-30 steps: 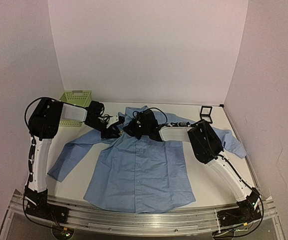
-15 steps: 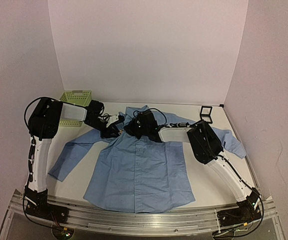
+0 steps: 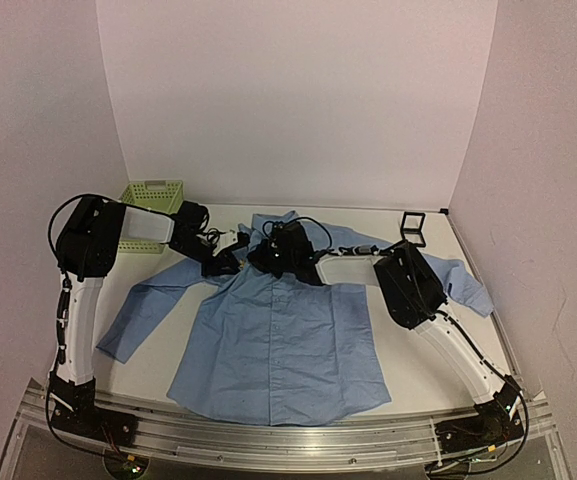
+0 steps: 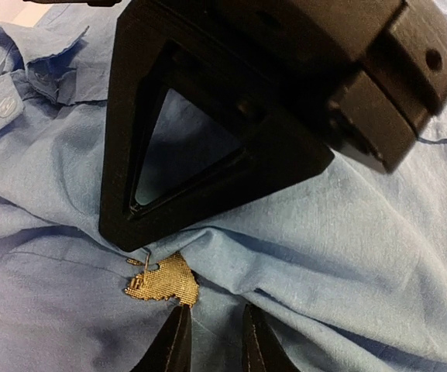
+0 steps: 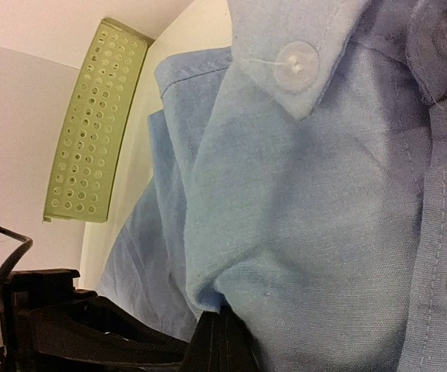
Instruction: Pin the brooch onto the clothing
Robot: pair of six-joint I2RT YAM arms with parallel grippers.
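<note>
The light blue shirt lies flat on the table, collar at the far side. The brooch shows as a small gold mesh piece with a thin pin wire, lying on the shirt near the collar. My left gripper is slightly open, its left fingertip touching the brooch's lower edge. My right gripper is shut on a raised fold of the shirt; its black finger stands just above the brooch. In the top view both grippers meet below the collar with the brooch a small gold spot between them.
A pale green basket stands at the back left, also in the right wrist view. A small black square box sits at the back right. White walls close in the table on three sides.
The right gripper has turned slightly in place, still pinching the fold. The left arm has barely moved.
</note>
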